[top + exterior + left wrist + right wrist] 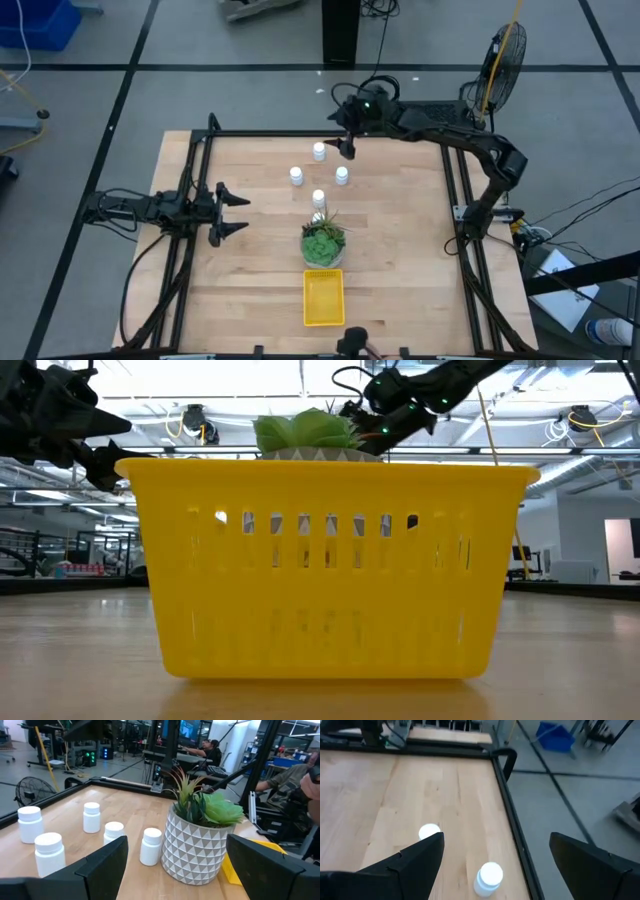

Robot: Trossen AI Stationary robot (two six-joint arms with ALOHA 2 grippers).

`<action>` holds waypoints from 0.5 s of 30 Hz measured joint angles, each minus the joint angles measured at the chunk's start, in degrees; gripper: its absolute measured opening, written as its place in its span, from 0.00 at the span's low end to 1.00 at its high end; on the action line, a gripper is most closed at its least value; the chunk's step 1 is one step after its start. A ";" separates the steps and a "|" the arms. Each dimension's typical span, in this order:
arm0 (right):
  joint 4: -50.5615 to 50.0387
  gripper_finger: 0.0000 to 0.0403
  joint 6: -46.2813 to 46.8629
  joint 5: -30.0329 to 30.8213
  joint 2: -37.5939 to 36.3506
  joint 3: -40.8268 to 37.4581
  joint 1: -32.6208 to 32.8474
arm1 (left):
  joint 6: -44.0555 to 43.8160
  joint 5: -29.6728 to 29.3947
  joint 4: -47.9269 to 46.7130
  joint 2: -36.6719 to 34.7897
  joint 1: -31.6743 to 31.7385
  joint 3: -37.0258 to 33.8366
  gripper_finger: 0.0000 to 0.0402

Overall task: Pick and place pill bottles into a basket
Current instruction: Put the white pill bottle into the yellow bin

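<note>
High view, starting at the near edge of the wooden table point(400, 280): the yellow basket point(323, 297) lies there, and its floor shows plain yellow with nothing white in it. The low view looks straight at the basket's slotted wall point(325, 570) and cannot see inside. Just behind the basket stands the potted plant point(323, 243), green leaves in a round white faceted pot.

Beyond the plant all five pill bottles stand upright on the wood. The nearest bottle point(319, 199) is just behind the pot, almost touching its leaves, with another right behind it. Two more, the left middle bottle point(296, 176) and the right middle bottle point(342, 176), sit farther back, apart from each other. The farthest bottle point(319, 151) stands closest to the table's far rail.

The left gripper point(234, 213) waits at the left side of the table, level with the nearest bottle but well apart from it, fingers spread and empty; its wrist view looks past them at the plant point(200, 840) and the bottles. The right gripper point(347, 146) hangs over the far end, just beside the farthest bottle, fingers spread wide in the right wrist view with a white cap point(490, 876) below and between them, nothing pinched.

By these pictures no bottle has gone in yet, so all five picks remain. The right arm seems to be lining up the first one.
</note>
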 joint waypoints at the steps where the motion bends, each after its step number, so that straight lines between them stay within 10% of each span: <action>1: -2.02 0.89 -0.26 0.04 0.73 1.61 0.00 | 0.00 0.22 -0.03 -0.01 0.00 0.00 0.85; 15: -7.27 0.89 -1.67 1.96 9.31 7.55 -2.43 | 0.03 0.41 -0.20 0.00 0.00 0.00 0.85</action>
